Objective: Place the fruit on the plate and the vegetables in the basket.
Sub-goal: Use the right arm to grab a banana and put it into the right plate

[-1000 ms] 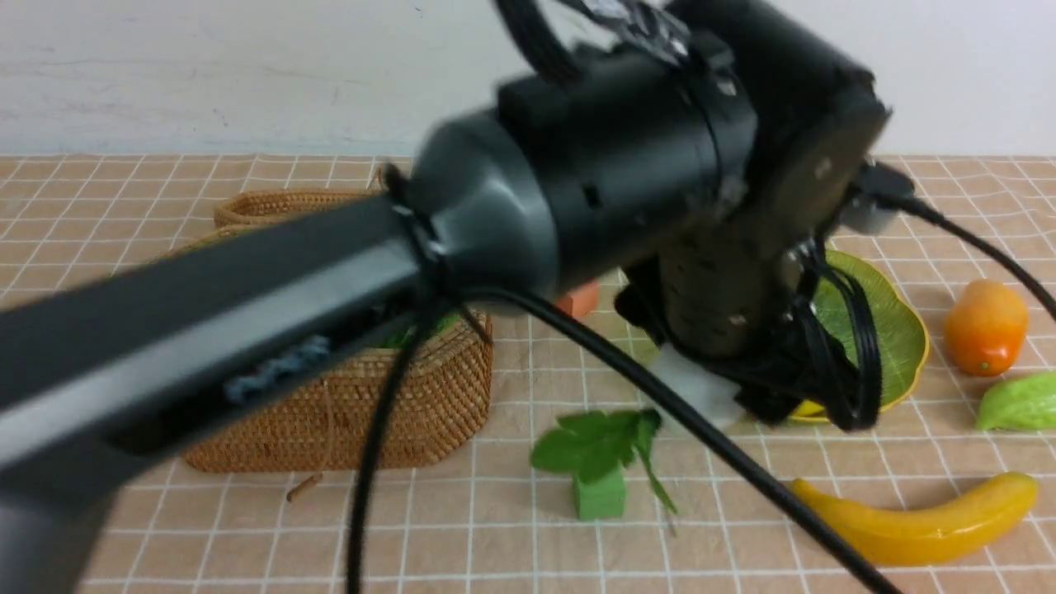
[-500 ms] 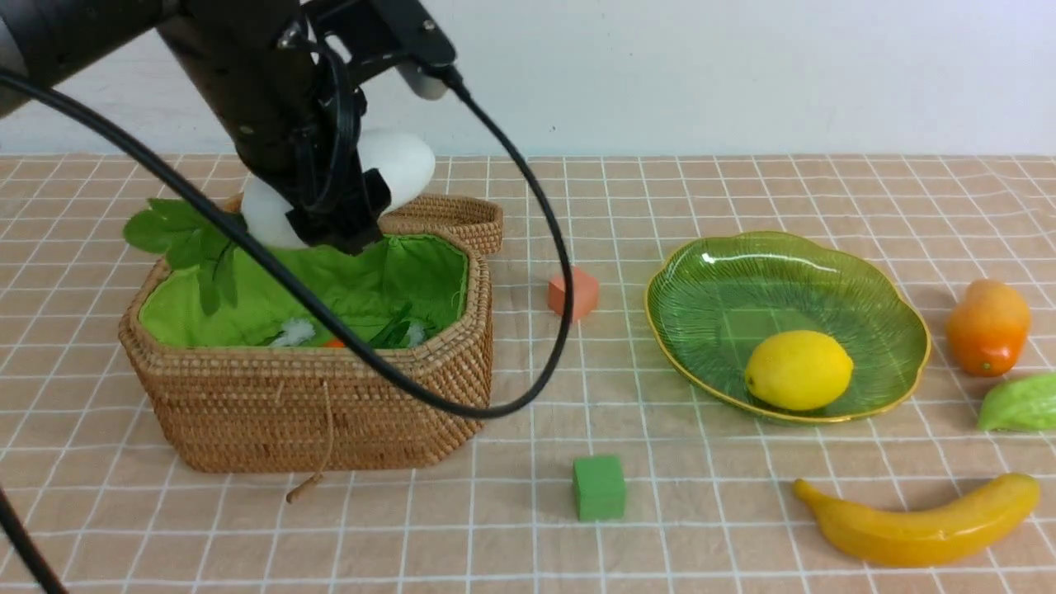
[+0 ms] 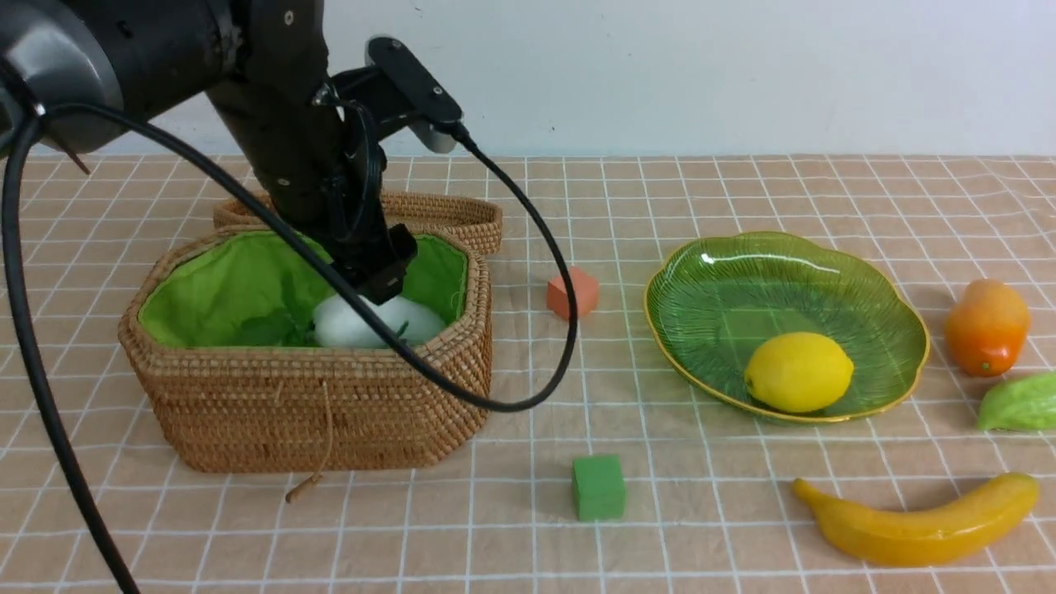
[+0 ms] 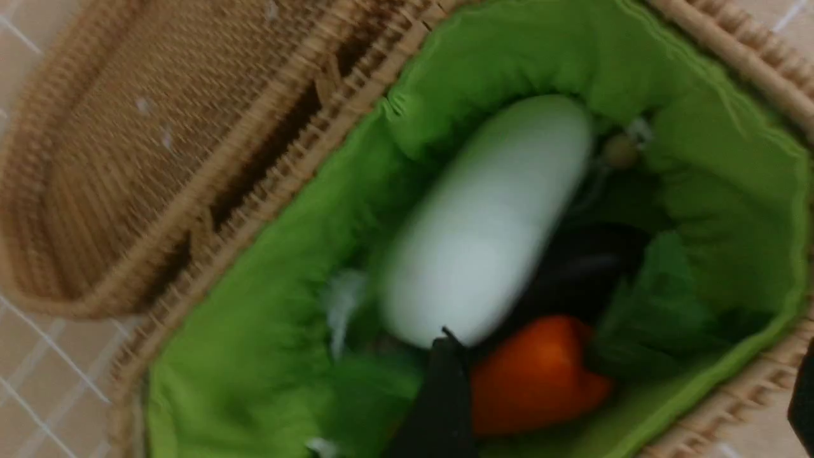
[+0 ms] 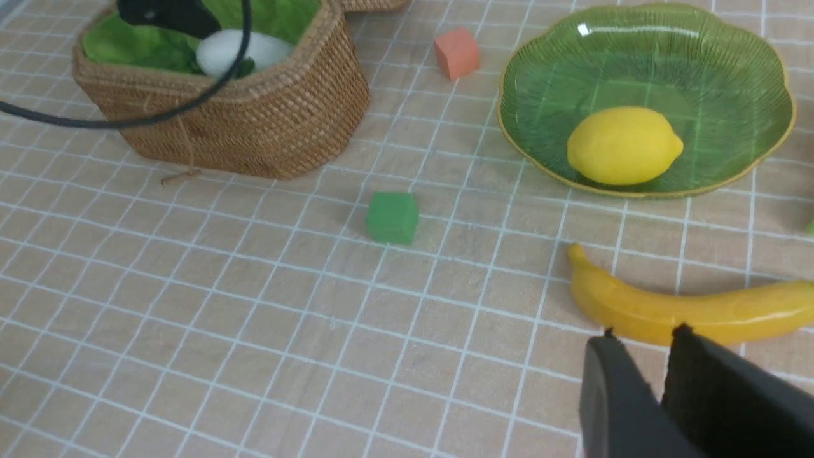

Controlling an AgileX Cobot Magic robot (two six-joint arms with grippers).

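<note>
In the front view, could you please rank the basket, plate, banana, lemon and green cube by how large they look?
Largest to smallest as they appear:
1. basket
2. plate
3. banana, though it lies nearest the camera, which flatters it
4. lemon
5. green cube

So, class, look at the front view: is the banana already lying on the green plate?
No: the banana lies on the tablecloth nearer the camera than the plate, which holds only the lemon.
</note>
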